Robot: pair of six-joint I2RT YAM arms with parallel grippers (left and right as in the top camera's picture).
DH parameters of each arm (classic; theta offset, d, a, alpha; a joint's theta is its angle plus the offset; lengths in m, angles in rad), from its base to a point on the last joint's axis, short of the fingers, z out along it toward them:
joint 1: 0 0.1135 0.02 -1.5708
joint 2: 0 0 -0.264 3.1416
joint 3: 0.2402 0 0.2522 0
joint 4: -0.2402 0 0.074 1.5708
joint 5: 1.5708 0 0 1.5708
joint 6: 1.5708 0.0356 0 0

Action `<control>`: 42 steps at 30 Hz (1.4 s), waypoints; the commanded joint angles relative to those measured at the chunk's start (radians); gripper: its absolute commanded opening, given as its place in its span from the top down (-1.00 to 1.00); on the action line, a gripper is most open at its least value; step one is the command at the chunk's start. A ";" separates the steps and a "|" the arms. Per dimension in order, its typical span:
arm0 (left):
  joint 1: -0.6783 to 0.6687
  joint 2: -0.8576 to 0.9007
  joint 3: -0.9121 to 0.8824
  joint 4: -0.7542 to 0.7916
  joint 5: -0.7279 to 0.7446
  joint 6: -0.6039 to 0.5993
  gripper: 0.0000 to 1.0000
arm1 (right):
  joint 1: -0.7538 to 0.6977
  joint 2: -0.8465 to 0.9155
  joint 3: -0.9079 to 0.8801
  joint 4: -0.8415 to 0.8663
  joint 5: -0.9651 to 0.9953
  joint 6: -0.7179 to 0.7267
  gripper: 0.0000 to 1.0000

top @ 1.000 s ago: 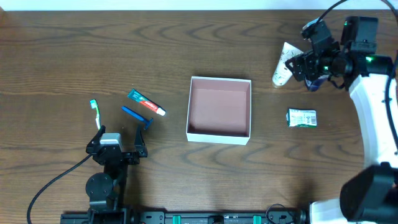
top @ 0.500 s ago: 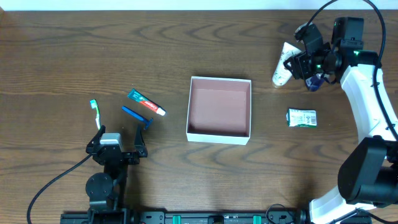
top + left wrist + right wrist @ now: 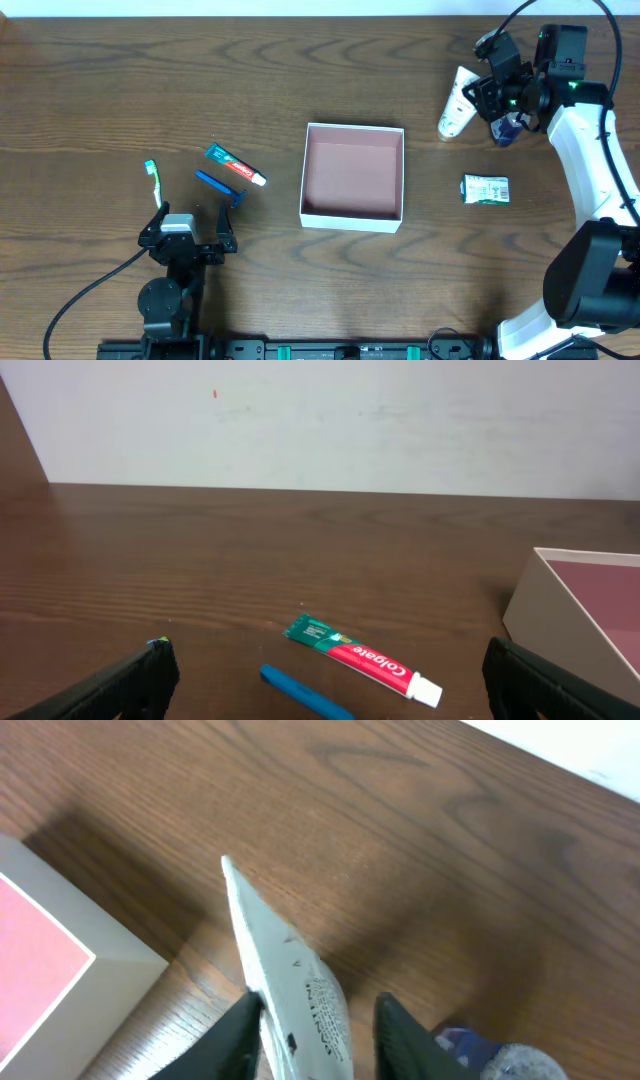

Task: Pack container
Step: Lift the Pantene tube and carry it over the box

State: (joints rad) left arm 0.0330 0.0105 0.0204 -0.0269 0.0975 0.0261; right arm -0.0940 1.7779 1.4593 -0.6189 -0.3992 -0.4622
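The container (image 3: 351, 212) is a square white box with a pinkish-brown inside, at the table's middle; its wall also shows in the left wrist view (image 3: 560, 622) and its corner in the right wrist view (image 3: 70, 982). My right gripper (image 3: 484, 98) is at the far right, closing, its fingers (image 3: 318, 1032) either side of a white tube (image 3: 456, 103) (image 3: 290, 975); the left finger touches the tube, and a gap shows at the right finger. My left gripper (image 3: 188, 238) (image 3: 320, 678) is open and empty, near the front left.
A Colgate toothpaste tube (image 3: 236, 166) (image 3: 350, 653), a blue stick (image 3: 218, 186) (image 3: 300, 690) and a green-headed toothbrush (image 3: 153, 180) lie left of the container. A green-and-white packet (image 3: 485, 189) lies to its right. A blue-purple object (image 3: 505, 131) (image 3: 480, 1055) lies beside the white tube.
My right arm has turned and the gripper has shifted slightly towards the far edge, around the white tube. The tube has barely moved. The left arm has not moved.
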 commanded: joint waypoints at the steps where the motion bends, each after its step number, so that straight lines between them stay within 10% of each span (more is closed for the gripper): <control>1: 0.005 -0.005 -0.016 -0.036 0.011 0.006 -0.96 | -0.006 -0.002 0.039 0.003 -0.021 0.005 0.40; 7: 0.005 -0.005 -0.016 -0.036 0.011 0.005 -0.96 | -0.006 -0.006 0.099 0.001 -0.081 0.124 0.98; 42: 0.005 -0.005 -0.016 -0.036 0.011 0.005 -0.96 | 0.426 -0.423 0.170 -0.193 0.409 0.730 0.97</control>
State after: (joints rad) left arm 0.0330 0.0105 0.0204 -0.0269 0.0978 0.0265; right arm 0.2798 1.3624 1.6039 -0.8135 -0.0650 0.1886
